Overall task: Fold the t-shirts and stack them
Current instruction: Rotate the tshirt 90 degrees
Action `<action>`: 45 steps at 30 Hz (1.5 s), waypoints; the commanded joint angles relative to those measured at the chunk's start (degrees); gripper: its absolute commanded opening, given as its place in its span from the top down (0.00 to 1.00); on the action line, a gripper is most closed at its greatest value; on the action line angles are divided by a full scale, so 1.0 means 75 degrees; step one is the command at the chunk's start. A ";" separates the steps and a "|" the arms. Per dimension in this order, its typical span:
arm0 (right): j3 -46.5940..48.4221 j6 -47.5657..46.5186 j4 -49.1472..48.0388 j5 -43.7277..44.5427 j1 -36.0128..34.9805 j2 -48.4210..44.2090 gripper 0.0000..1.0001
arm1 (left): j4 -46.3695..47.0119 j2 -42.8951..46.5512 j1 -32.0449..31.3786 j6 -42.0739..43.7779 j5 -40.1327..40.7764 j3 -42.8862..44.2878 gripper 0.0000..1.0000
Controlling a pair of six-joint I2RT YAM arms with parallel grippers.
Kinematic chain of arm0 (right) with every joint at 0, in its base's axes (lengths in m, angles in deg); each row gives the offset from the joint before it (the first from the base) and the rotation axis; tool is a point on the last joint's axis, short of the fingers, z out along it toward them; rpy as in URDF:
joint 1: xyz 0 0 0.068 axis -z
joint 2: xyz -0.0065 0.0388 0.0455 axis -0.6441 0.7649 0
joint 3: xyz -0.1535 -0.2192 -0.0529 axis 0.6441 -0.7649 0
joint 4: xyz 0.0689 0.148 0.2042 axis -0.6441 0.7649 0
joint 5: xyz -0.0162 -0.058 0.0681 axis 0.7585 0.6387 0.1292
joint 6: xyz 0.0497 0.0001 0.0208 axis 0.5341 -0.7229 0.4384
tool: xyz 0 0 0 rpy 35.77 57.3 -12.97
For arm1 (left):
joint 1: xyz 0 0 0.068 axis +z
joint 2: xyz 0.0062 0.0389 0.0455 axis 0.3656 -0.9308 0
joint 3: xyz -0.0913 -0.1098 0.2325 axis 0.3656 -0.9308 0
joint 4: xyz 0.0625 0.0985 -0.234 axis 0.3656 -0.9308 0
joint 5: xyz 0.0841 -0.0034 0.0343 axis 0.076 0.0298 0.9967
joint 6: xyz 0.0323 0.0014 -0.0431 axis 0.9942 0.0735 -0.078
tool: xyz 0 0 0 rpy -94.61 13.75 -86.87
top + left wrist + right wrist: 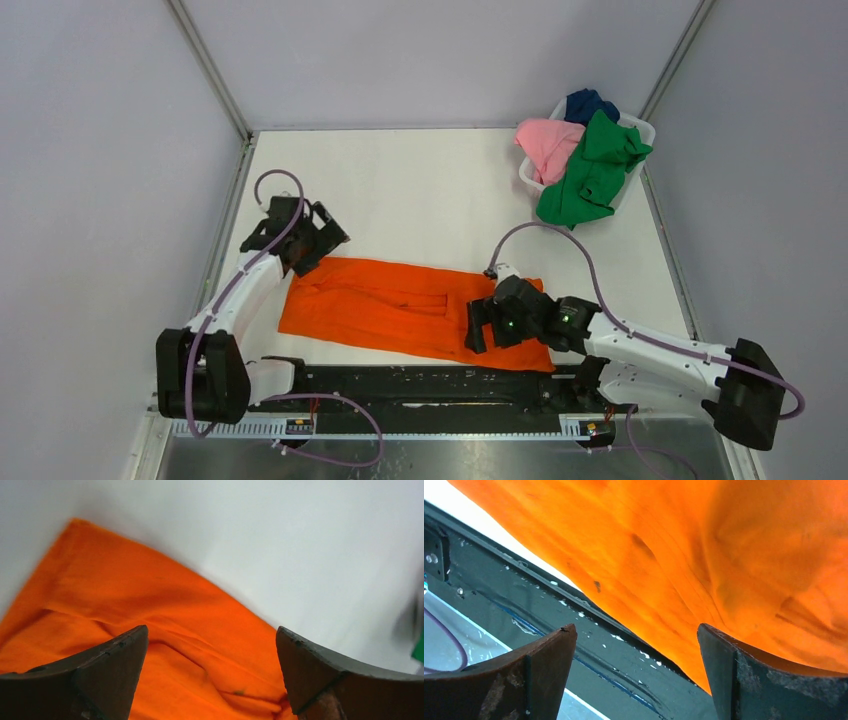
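My left gripper (pixel 212 635) spread empty, orange t-shirt (pixel 125 595) under its tips, right gripper (pixel 636 632) released above the same cloth

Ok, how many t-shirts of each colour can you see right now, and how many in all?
orange t-shirt: 1
green t-shirt: 1
pink t-shirt: 1
dark blue t-shirt: 1
Total: 4

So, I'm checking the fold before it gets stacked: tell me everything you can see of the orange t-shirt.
The orange t-shirt is plain soft cloth, lying flat on the table, folded into a long band with creases along it. Its near right corner reaches the black rail. The open left gripper and right gripper sit over its ends, gripping nothing.
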State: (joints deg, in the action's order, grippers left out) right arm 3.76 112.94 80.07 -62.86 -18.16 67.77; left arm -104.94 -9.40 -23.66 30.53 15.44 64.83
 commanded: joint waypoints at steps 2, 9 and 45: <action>-0.1036 0.1557 0.0129 -0.0939 0.0834 -0.0250 0.00 | -0.0118 0.0232 -0.1138 0.0272 -0.0545 0.0378 0.01; -0.0901 0.0912 -0.0568 -0.1310 0.2715 0.1126 0.01 | -0.0072 -0.0883 -0.1649 0.0398 -0.0501 0.0131 0.01; 1.6118 0.1570 0.0214 -0.3944 0.5212 1.3220 0.01 | 0.3357 -0.2793 -0.6853 -0.4525 -0.0061 0.0467 0.01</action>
State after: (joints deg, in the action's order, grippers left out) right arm 119.19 121.22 86.91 -92.95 22.27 169.58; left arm -73.49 -35.49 -72.69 -1.64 8.73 68.06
